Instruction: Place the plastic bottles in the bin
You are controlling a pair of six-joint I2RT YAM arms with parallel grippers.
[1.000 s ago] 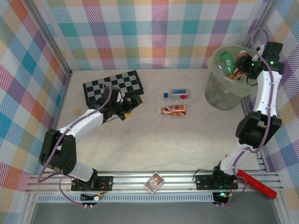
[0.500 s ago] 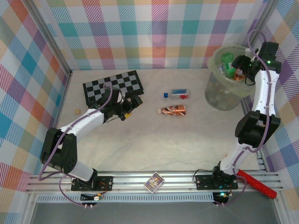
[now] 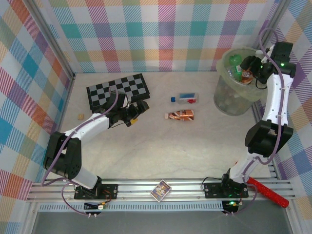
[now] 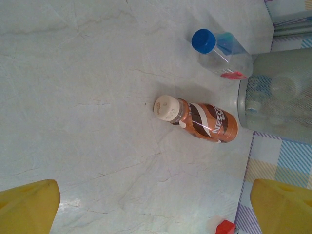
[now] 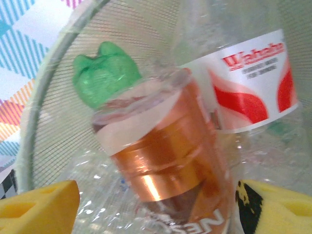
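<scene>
Currently right claw (image 5: 158,207) spread over the round translucent bin (image 3: 229,100) at 2 o'clock, glossy copper bottle (image 5: 161,161) inside. Left claw (image 4: 155,204) spread wide above marbled worktop (image 4: 73,73); brown white-capped bottle (image 4: 207,122) and clear blue-capped bottle (image 4: 222,51) lie near centre.

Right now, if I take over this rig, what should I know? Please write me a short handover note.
Left gripper: open, empty, above the table beside the chequered board.
Right gripper: open, over the bin; a copper-brown bottle lies between its spread fingers, not clamped.
Done: a green bottle and others are in the bin.
Left: the brown bottle and the clear blue-capped bottle, both lying on the table.
</scene>
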